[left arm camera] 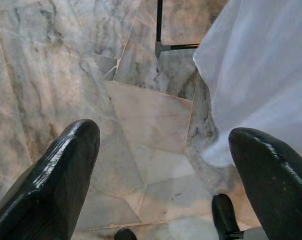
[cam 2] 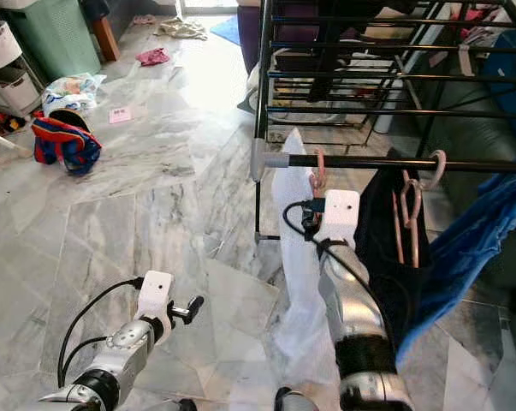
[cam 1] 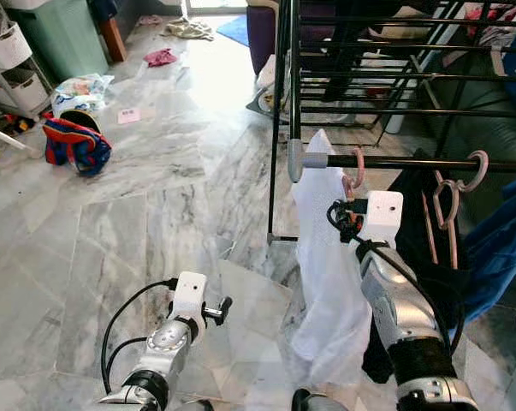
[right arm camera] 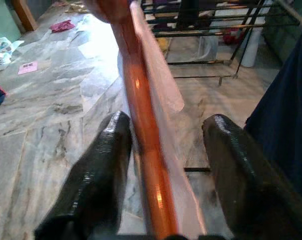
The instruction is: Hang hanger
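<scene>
A pink-orange hanger [right arm camera: 145, 150] carrying a white garment [cam 1: 330, 274] has its hook [cam 1: 357, 171] over the black rail [cam 1: 403, 162] of the clothes rack, near the rail's left end. My right gripper [right arm camera: 166, 130] is raised to just below the rail, its fingers open on either side of the hanger's arm. One finger [right arm camera: 103, 165] rests against the arm, and the other stands apart from it. My left gripper [left arm camera: 163, 145] hangs low over the marble floor, open with nothing between its fingers.
More pink hangers [cam 1: 450, 205], a black garment [cam 1: 412, 201] and a blue garment [cam 1: 497, 240] hang further right on the rail. A drying rack [cam 1: 369, 77] stands behind. A red-blue bag [cam 1: 76, 144], a green bin [cam 1: 61, 34] and scattered clothes lie on the floor at left.
</scene>
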You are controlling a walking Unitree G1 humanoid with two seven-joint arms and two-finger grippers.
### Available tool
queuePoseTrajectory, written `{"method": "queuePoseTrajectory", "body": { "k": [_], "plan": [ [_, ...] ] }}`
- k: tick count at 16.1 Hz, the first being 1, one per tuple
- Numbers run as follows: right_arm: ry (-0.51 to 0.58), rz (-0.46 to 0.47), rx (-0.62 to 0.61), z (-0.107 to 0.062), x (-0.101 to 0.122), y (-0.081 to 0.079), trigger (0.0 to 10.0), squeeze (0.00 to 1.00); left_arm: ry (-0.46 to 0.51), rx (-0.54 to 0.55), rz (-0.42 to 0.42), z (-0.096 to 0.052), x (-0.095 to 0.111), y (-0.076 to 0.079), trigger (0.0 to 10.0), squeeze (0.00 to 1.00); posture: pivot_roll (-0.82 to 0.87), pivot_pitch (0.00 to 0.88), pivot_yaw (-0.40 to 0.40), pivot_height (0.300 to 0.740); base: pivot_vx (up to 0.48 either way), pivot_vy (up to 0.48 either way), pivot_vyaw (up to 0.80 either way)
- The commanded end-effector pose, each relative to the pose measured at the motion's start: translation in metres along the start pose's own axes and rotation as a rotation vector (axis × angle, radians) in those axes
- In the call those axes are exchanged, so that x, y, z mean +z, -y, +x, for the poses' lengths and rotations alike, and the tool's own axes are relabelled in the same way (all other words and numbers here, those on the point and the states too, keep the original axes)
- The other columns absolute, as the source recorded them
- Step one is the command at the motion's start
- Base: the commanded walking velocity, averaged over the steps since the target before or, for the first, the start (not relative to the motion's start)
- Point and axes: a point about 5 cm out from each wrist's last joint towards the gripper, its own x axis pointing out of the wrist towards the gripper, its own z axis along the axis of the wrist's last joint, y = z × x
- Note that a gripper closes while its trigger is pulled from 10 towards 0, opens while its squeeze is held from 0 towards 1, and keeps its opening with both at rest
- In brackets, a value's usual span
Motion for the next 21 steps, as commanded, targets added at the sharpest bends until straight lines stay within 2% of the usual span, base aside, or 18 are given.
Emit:
{"method": "queuePoseTrajectory", "body": {
  "k": [1,4,7,10,13,19,21],
  "plan": [
    [0.023,-0.020,-0.008,-0.004,0.003,-0.001,10.0,1.00,-0.023,-0.002,0.004,-0.001,-0.004,-0.001,10.0,0.00,-0.10,0.155,0.041,0.740,0.000,0.000,0.00],
    [0.048,-0.054,-0.009,-0.015,0.003,-0.002,10.0,1.00,-0.008,-0.006,-0.026,-0.001,-0.002,-0.002,10.0,0.00,-0.11,0.162,0.041,0.740,0.000,0.000,0.00],
    [0.093,-0.095,-0.005,-0.029,0.005,-0.002,10.0,1.00,0.055,-0.009,-0.048,0.001,0.008,0.000,10.0,0.00,-0.11,0.169,0.041,0.740,0.000,0.000,0.00],
    [0.145,-0.104,-0.007,-0.043,0.007,0.000,10.0,1.00,0.101,-0.001,-0.075,0.002,0.014,0.000,10.0,0.00,-0.10,0.181,0.034,0.740,0.000,0.000,0.00],
    [0.186,-0.083,-0.006,-0.052,0.007,0.001,10.0,1.00,0.096,0.018,-0.067,0.001,0.012,-0.001,10.0,0.00,-0.10,0.187,0.031,0.740,0.000,0.000,0.00],
    [0.209,-0.084,0.010,-0.055,0.008,-0.004,10.0,1.00,0.086,0.047,-0.050,0.001,0.012,-0.004,10.0,0.00,-0.10,0.188,0.036,0.740,0.000,0.000,0.00],
    [0.212,-0.081,0.010,-0.054,0.008,-0.005,10.0,1.00,0.087,0.053,-0.043,0.001,0.013,-0.004,10.0,0.00,-0.10,0.189,0.038,0.740,-0.276,0.000,0.00]
  ]
}}
